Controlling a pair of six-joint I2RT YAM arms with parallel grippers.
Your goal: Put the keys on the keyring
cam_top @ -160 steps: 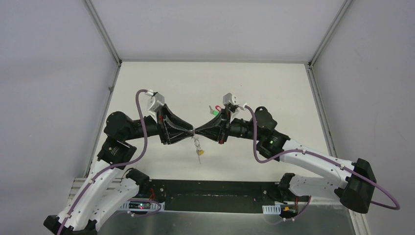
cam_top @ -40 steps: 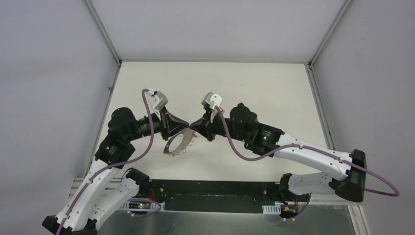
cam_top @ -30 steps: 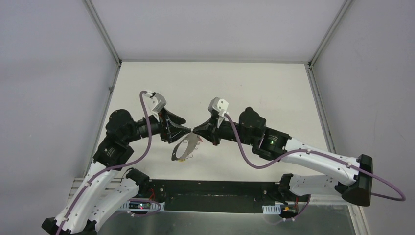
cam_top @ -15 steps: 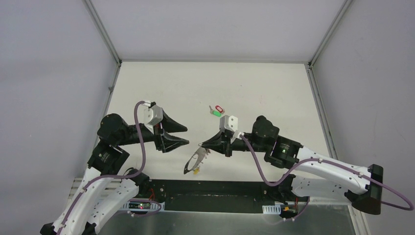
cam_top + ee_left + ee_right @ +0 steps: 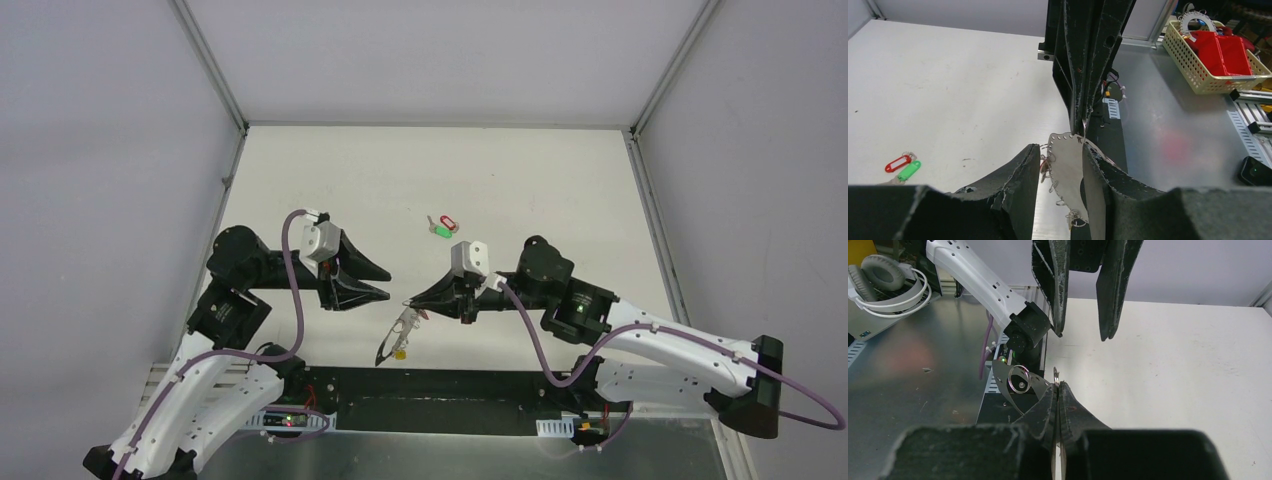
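My right gripper (image 5: 408,303) is shut on the keyring (image 5: 1055,375), a thin metal ring seen edge-on at its fingertips. A flat silver plate (image 5: 392,338) with holes and small wire loops along its edge hangs from it, with a yellow-tagged key (image 5: 400,352) at the bottom. The plate also shows in the left wrist view (image 5: 1068,170). My left gripper (image 5: 386,282) is open and empty, a little left of the right fingertips and apart from the plate. Red- and green-tagged keys (image 5: 440,226) lie on the table behind; they also show in the left wrist view (image 5: 903,166).
The black base rail (image 5: 440,385) runs along the table's near edge under the hanging plate. Off the table stand a cream basket with red contents (image 5: 1208,55) and headphones (image 5: 883,275). Metal frame posts (image 5: 215,70) stand at the back corners.
The left gripper let go of the ring and opened. The right gripper carried the ring and hanging plate toward the near edge.
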